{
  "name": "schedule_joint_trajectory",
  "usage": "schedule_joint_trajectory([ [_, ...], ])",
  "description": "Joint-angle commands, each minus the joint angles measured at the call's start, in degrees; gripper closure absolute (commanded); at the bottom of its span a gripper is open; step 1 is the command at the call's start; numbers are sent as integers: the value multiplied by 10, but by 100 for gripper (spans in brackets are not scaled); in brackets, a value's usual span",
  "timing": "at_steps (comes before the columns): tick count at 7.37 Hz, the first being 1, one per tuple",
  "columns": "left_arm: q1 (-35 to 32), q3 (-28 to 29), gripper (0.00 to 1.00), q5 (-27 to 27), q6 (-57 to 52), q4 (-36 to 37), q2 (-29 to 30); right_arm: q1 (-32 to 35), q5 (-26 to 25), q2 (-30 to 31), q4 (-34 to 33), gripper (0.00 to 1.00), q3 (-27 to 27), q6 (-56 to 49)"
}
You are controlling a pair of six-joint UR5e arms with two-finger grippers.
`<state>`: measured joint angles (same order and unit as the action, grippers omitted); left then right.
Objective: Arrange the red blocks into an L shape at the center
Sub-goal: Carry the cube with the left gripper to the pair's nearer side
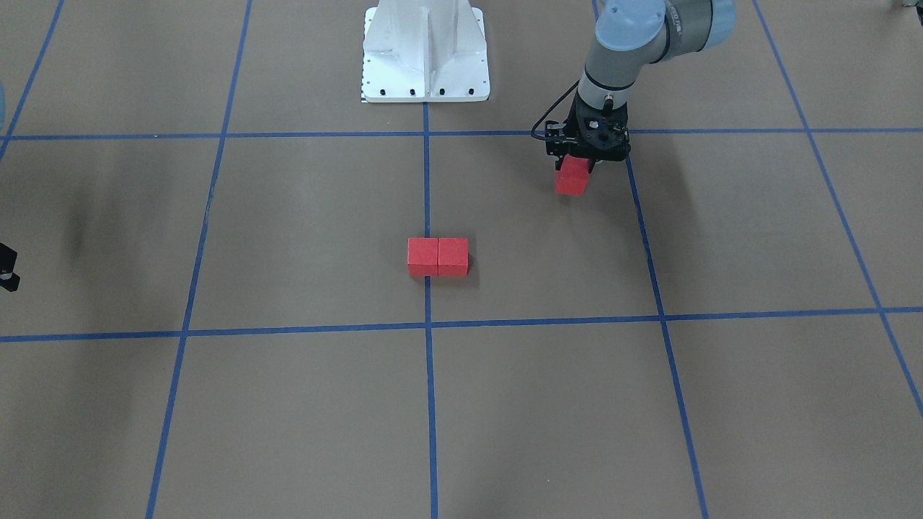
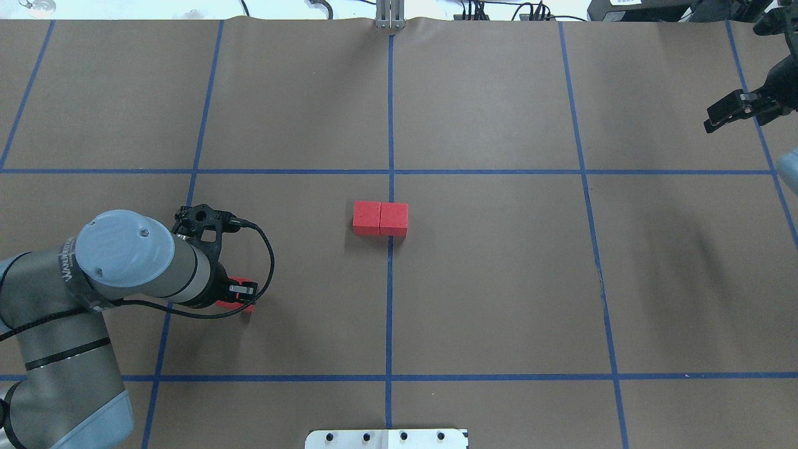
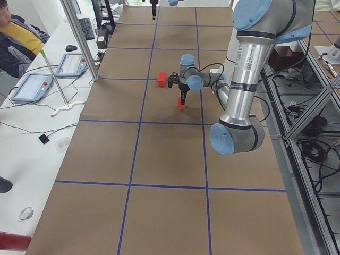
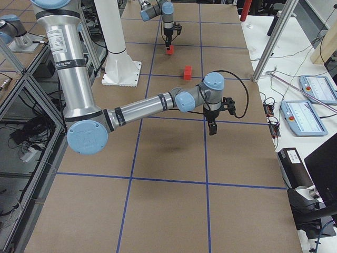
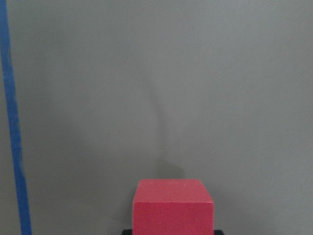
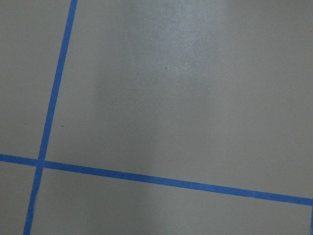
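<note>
Two red blocks (image 1: pixel 438 256) (image 2: pixel 380 218) lie side by side, touching, on the brown floor, across the middle vertical tape line (image 2: pixel 389 293) at the center. A third red block (image 1: pixel 572 178) (image 5: pixel 172 208) is between the fingers of my left gripper (image 1: pixel 577 167), which is shut on it, well off to the robot's left of the pair. In the overhead view the left arm hides most of that block (image 2: pixel 240 304). My right gripper (image 2: pixel 726 113) hangs open and empty well off to the robot's right, far from all the blocks.
The white robot base (image 1: pixel 425 54) stands on the middle line at the robot's side. Blue tape lines (image 6: pixel 146 177) divide the floor into squares. A seated person (image 3: pixel 13 37) and tablets (image 3: pixel 32 85) are at a side table beyond the floor's edge.
</note>
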<state>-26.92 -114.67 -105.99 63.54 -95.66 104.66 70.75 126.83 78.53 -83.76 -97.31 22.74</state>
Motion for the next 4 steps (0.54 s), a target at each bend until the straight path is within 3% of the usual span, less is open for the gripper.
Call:
schedule_joint_trajectory([
  [1, -4, 10, 100, 0, -1, 57, 88, 0, 0, 0, 0, 0, 0, 0],
  [2, -4, 28, 100, 0, 0, 122, 158, 0, 0, 0, 0, 0, 0, -1],
  [4, -1, 85, 100, 2, 6, 144, 245, 0, 0, 0, 0, 0, 1, -1],
])
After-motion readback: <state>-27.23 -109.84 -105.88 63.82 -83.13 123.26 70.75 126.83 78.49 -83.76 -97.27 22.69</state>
